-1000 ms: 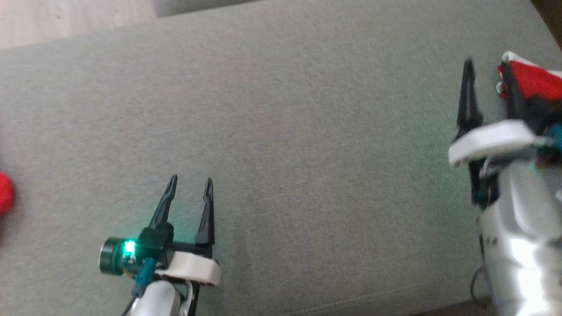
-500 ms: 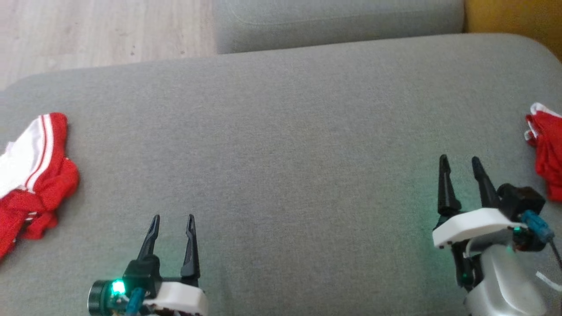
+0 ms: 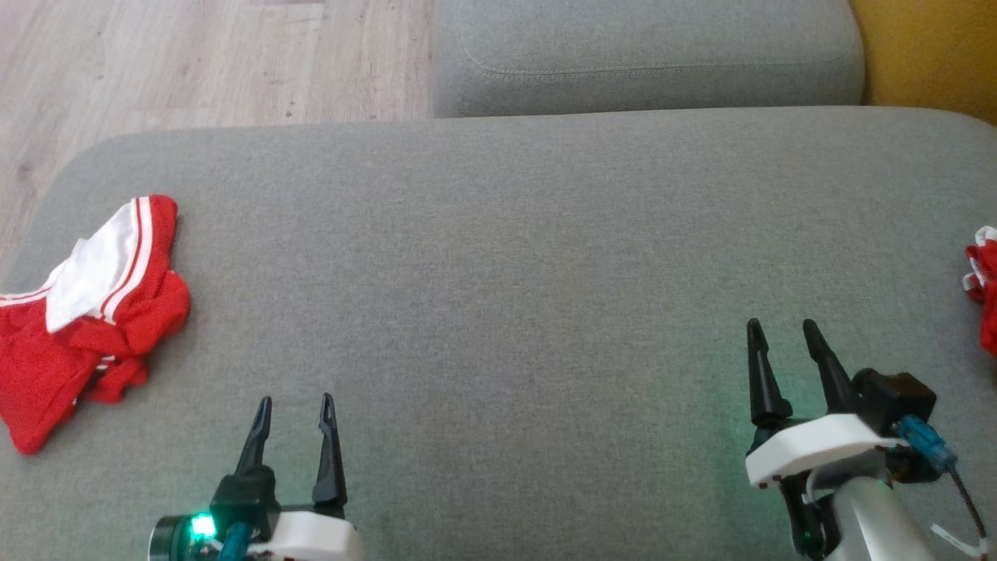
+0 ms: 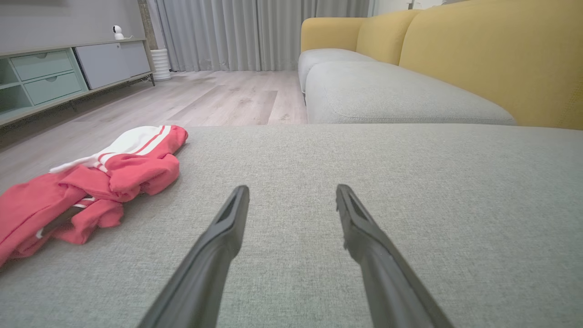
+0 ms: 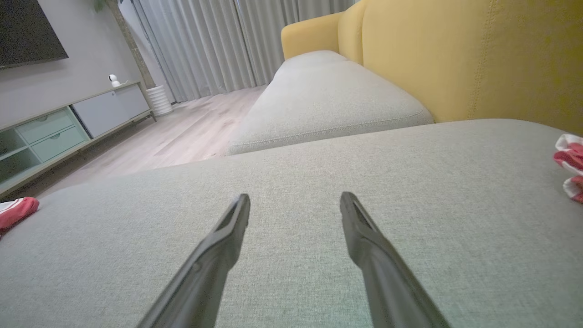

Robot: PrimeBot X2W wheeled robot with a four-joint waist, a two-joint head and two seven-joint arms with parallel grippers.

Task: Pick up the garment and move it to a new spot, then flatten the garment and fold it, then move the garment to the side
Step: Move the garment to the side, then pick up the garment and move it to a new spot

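Garment [image 3: 93, 312]: laid crumpled at the left end of the sofa cushion [image 3: 506, 273].
Left end effector [image 3: 296, 400]: held spread over the cushion.
Right end effector [image 3: 780, 323]: held spread likewise.

The head camera looks steeply down on the big grey cushion [image 3: 498, 257], taking in most of its width, with wood floor [image 3: 195, 62] and a second cushion [image 3: 646, 54] along the top. The wrist cameras ride low behind the left gripper [image 3: 296, 399] and right gripper [image 3: 780, 322], close over the same cushion. They face almost level across it toward the second cushion, yellow backrest [image 4: 492, 59], curtains [image 4: 255, 32] and cabinet [image 4: 68, 68]. All three views share the big cushion's far edge.
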